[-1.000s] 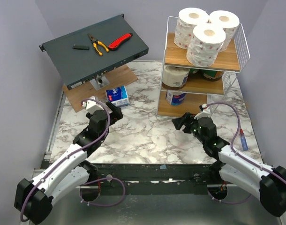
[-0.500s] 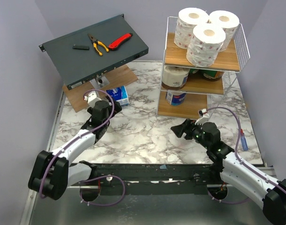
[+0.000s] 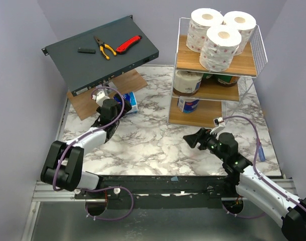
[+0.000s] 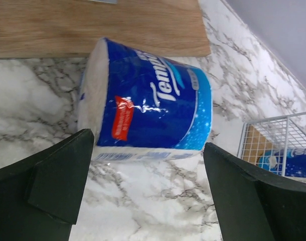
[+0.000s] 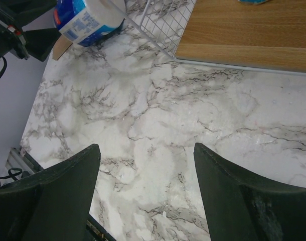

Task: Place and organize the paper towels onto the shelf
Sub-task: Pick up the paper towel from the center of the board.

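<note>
The left pincer (image 4: 148, 145) stands spread wide on either side of the blue-and-white pack (image 4: 148, 108), not touching it. The pack lies on its side on the worktop (image 4: 158, 211) just beside the flat wooden board (image 4: 93, 25), upper left of the overhead view, well apart from the shelf (image 3: 243, 65). I'd worry the glossy wrap slips or rolls if the fingers close off-centre. White script starts "Tem"; the rest I can't read. The right pincer (image 5: 145, 150) hangs spread, empty.
</note>
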`<control>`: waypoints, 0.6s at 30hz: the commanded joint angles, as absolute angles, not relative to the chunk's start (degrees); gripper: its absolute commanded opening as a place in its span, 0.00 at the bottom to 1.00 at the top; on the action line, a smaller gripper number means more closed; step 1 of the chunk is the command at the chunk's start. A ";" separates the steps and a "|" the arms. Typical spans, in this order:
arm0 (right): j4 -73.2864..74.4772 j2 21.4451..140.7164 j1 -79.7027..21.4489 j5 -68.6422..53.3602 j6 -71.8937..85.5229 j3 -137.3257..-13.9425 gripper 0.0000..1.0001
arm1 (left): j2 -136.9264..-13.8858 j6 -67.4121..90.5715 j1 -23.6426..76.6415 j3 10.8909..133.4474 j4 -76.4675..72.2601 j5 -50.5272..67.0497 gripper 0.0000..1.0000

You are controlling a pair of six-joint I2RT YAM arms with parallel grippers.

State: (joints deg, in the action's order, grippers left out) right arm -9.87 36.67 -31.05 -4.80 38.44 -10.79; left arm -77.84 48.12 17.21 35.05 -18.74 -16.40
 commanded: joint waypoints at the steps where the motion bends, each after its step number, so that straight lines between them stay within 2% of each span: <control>1: -8.50 36.20 -31.29 -5.01 37.77 -9.67 0.79 | -81.12 49.57 16.83 37.29 -23.88 -10.34 0.91; 8: -9.38 37.69 -31.29 -4.99 37.86 -9.67 0.79 | -82.40 52.11 17.33 35.49 -27.24 -6.18 0.87; 18: -9.81 38.56 -31.29 -4.76 37.97 -9.75 0.79 | -80.72 52.88 21.80 34.06 -29.18 -7.23 0.86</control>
State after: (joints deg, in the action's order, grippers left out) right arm -9.82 38.26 -31.05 -4.80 38.44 -10.61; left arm -81.95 51.29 20.64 35.75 -26.06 -7.73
